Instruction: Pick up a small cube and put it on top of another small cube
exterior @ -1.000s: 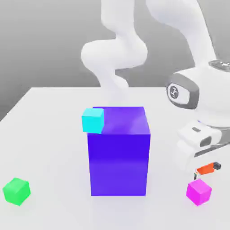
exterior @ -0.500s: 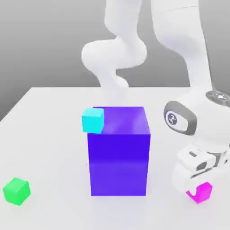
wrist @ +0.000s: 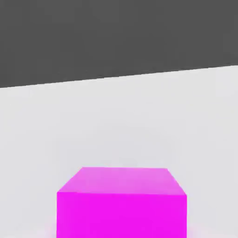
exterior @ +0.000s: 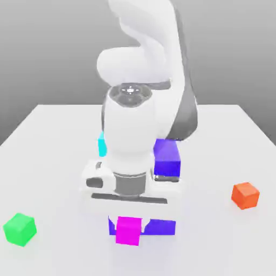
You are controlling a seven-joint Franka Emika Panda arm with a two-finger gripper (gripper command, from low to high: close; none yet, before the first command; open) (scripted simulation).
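The small cube (exterior: 129, 230) is plain magenta-pink and sits right under my hand, in front of the big blue-purple block (exterior: 168, 156). My gripper (exterior: 129, 219) is shut on it from above, and the white hand and wrist hide the fingers. In the hand view the same small cube (wrist: 122, 202) appears close up, with the pale table (wrist: 121, 116) stretching beyond it. A small green cube (exterior: 20, 229) rests near the front at the exterior view's left. A small orange-red cube (exterior: 246, 195) lies at the exterior view's right.
A cyan cube (exterior: 101, 144) peeks out behind my arm, at the upper left corner of the big block. The arm covers most of that block. The white table (exterior: 54, 161) has open surface on both sides.
The gripper shut on the magenta cube at the exterior view's right, then the arm swung left with it to the front of the big block. The orange-red cube stayed behind.
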